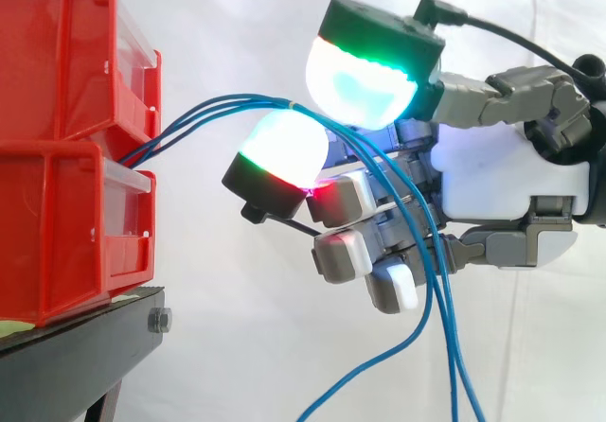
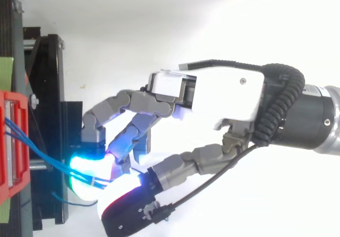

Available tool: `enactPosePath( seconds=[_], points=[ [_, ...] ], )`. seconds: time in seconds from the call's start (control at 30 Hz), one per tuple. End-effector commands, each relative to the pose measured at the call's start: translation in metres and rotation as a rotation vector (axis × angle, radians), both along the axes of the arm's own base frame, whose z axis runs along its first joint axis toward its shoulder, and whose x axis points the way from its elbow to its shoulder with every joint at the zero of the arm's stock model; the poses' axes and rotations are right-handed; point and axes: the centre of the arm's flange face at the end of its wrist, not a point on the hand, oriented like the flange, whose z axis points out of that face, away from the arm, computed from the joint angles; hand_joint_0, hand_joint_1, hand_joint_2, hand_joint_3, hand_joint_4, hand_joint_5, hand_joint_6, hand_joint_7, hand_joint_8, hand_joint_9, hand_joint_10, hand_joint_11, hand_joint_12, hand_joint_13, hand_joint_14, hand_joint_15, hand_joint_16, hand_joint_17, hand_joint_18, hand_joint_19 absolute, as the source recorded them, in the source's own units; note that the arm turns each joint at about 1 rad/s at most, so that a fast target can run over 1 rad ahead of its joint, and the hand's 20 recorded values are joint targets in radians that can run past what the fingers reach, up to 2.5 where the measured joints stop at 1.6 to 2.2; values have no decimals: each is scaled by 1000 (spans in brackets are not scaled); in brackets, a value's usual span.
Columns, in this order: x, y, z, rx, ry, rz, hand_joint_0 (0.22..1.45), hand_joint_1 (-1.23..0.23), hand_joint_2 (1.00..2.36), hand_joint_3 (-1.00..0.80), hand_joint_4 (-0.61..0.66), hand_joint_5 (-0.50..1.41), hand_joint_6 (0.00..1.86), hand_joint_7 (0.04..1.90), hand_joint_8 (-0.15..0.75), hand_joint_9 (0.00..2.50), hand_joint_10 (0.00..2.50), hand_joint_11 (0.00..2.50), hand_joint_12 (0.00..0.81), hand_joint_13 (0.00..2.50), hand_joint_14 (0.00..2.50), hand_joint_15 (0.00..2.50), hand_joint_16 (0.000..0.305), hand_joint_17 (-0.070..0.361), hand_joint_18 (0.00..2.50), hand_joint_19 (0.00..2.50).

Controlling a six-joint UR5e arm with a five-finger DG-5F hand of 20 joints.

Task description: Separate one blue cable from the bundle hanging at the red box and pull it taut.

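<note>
Three thin blue cables [image 1: 208,110] come out of the gap between the two stacked red bins [image 1: 57,233] and arch to the right to my hand [image 1: 502,171]. There they pass between a green-white pad [image 1: 365,81] above and a white-red pad [image 1: 284,152] below, which close on the strands together. Behind the pads the cables [image 1: 440,327] drop past the other curled fingers and hang loose below the frame. From above, the cables [image 2: 37,149] run from the red bin [image 2: 10,141] into the glowing pads of the hand [image 2: 223,91].
The bins sit on a black stand [image 1: 85,346] at the left, its frame seen from above [image 2: 48,88]. A white curtain fills the background. The arm reaches in from the right, with open space below and to the right of the stand.
</note>
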Motion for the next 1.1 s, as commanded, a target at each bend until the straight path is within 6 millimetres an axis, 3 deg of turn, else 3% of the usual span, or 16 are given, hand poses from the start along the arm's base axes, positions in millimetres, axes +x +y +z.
enactPosePath(
  seconds=[0.0, 0.03, 0.1, 0.17, 0.23, 0.3, 0.43, 0.6, 0.73, 0.87, 1.07],
  points=[
    [0, 0, 0, 0, 2, -1, 681, -806, 1021, -182, 83, -203, 835, 1062, 267, 760, 24, 1047, 372, 816, 28, 1024, 46, 103, 885, 878],
    [0, 1, 0, 0, 1, 0, 715, -823, 1023, -75, 91, -217, 869, 1033, 268, 753, 24, 1039, 371, 811, 26, 1022, 46, 103, 874, 888],
    [0, 1, 0, 0, 1, 2, 778, -838, 1019, -47, 95, -226, 890, 1039, 269, 751, 23, 1042, 371, 803, 26, 1019, 46, 103, 838, 912],
    [0, 1, 0, 0, 1, 2, 807, -839, 1017, -164, 128, -229, 893, 1012, 269, 742, 23, 1039, 373, 800, 25, 1028, 46, 103, 826, 919],
    [0, 1, 0, 1, -2, -1, 792, -856, 1004, -441, 144, -231, 890, 1005, 263, 728, 26, 1035, 377, 827, 26, 1021, 47, 105, 872, 862],
    [0, 1, 0, 1, -4, -3, 753, -858, 1000, -500, 139, -231, 890, 999, 263, 728, 23, 1038, 380, 834, 27, 1016, 47, 106, 894, 833],
    [0, 1, 0, 1, -4, -3, 621, -794, 1000, -500, 153, -213, 888, 1006, 275, 777, 23, 1061, 371, 871, 29, 1014, 46, 104, 915, 862],
    [0, 0, 0, 1, -4, -4, 672, -700, 1000, -500, 101, -193, 880, 1059, 279, 869, 24, 1091, 366, 898, 27, 1013, 45, 100, 938, 877],
    [0, 1, 0, 1, -4, -3, 682, -739, 1005, -439, 86, -208, 881, 1029, 280, 856, 24, 1076, 366, 886, 27, 1017, 45, 102, 940, 870],
    [0, 1, 0, -1, -4, -3, 685, -749, 1000, -496, 115, -199, 874, 1011, 285, 919, 25, 1105, 382, 950, 27, 1013, 45, 101, 932, 873],
    [0, 1, 0, -1, -4, -3, 610, -602, 1000, -500, 141, -155, 876, 1125, 306, 1065, 26, 1131, 389, 1001, 29, 1022, 45, 102, 1016, 911]
  ],
)
